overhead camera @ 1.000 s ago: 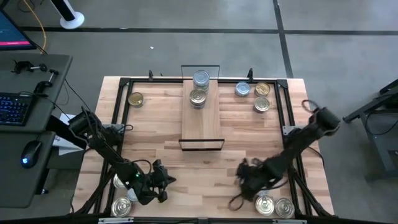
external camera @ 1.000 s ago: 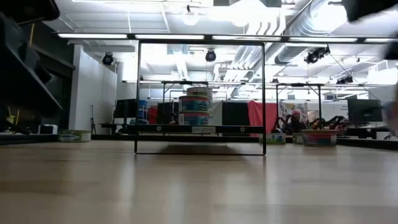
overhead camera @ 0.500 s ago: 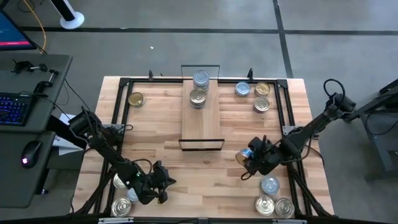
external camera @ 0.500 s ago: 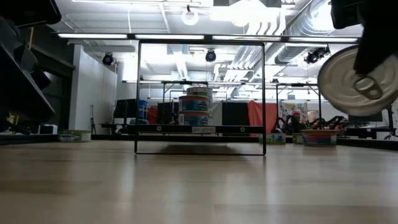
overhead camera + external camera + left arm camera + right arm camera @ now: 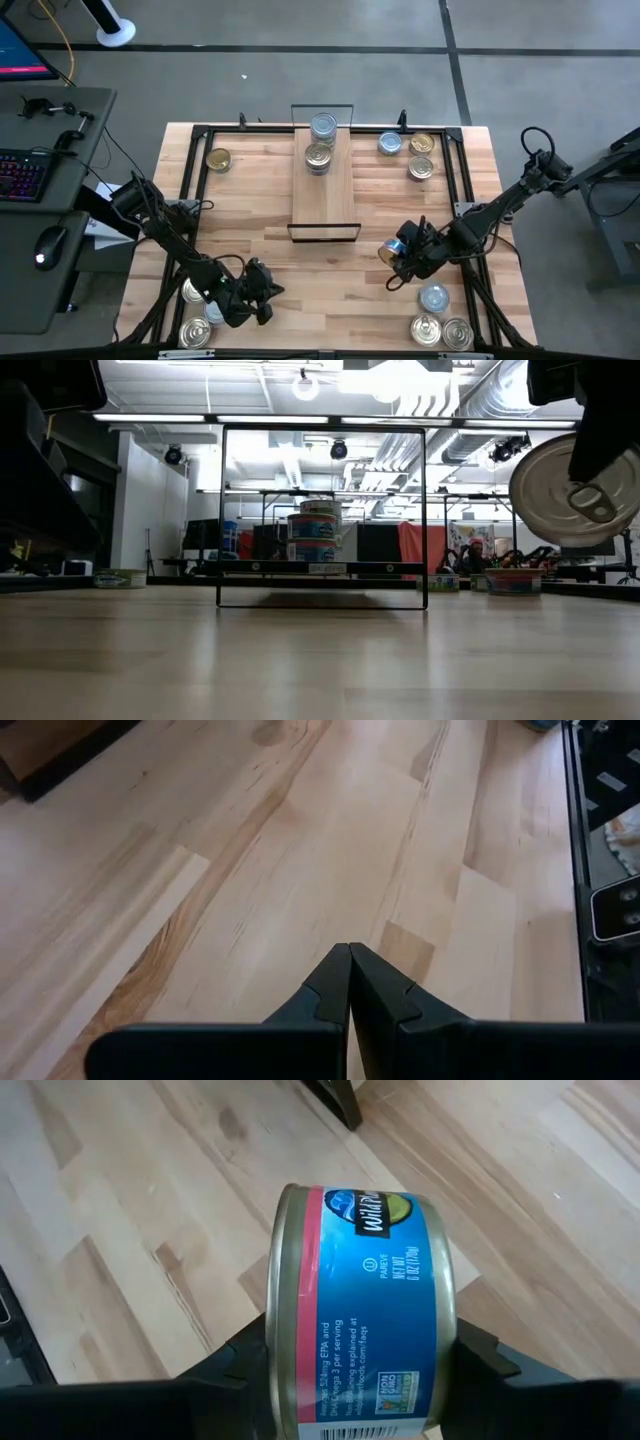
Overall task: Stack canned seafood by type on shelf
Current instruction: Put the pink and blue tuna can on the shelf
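My right gripper (image 5: 402, 252) holds a blue-labelled tin of canned seafood (image 5: 365, 1310) with a silver lid (image 5: 572, 478), in the air near the shelf's near right corner. The shelf (image 5: 323, 190) is a light plank with black wire end frames. Two short stacks of tins (image 5: 321, 140) stand at its far end. My left gripper (image 5: 349, 955) is shut on nothing and hovers over bare wood at the near left (image 5: 258, 297). My right gripper pinches the tin between its two fingers, one finger (image 5: 605, 430) on the silver lid and the other on the bottom face. The fingers slant down from above. The tin is lifted clear, turned on edge, with its lid toward the table's near edge.
Loose tins lie at the far left (image 5: 218, 158), the far right (image 5: 421, 156), the near left (image 5: 196, 312) and the near right (image 5: 438, 318). A black frame (image 5: 195, 135) runs around the tabletop. A desk with a keyboard (image 5: 22, 172) stands to the left.
My right gripper has risen from the near-right tins with the blue tin and carried it toward the shelf's near end. The tin is now clear of the table and turned on edge. Over the last half second the gripper has hardly moved.
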You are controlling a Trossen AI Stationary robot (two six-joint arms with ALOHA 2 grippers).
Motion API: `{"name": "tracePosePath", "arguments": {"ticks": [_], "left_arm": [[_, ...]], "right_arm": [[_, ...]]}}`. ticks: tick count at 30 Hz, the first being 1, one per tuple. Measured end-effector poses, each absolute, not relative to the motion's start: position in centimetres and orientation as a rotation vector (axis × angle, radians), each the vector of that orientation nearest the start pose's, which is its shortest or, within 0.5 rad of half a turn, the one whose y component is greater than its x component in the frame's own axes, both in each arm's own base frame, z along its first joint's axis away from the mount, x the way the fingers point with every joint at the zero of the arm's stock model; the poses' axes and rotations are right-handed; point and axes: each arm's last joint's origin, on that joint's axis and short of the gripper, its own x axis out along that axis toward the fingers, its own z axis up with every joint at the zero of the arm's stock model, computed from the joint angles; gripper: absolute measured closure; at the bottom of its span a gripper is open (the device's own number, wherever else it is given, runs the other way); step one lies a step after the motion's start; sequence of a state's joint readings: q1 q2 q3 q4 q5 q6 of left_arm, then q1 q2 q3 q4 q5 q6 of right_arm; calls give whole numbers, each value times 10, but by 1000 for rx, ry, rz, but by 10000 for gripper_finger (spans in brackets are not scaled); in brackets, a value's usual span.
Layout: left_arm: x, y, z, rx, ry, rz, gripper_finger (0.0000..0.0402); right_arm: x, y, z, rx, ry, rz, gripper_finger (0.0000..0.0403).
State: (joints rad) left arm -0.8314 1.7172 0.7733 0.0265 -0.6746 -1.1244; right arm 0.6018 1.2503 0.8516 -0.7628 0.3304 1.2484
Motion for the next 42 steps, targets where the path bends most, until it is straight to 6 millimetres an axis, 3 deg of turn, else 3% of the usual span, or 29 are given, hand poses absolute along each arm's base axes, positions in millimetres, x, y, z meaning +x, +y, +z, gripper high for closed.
{"name": "tracePosePath", "arguments": {"ticks": [7,12,17,22,27,33,42], "left_arm": [[220,-214,130,-481,632,240,402],[221,-216,132,-502,618,216,402],[223,-220,135,-589,618,183,402],[225,-222,137,-669,598,174,402],[226,-225,140,-699,578,154,401],[223,-228,140,-722,579,145,402],[222,-228,140,-723,579,145,401]], "right_arm": [[190,114,226,641,993,-474,235],[189,75,229,651,881,-788,235],[207,32,241,695,655,-909,235],[252,-11,246,782,550,-708,235],[285,-33,231,870,527,-513,235],[317,-29,201,971,592,-258,235],[345,-22,172,1103,515,-187,235]]}}
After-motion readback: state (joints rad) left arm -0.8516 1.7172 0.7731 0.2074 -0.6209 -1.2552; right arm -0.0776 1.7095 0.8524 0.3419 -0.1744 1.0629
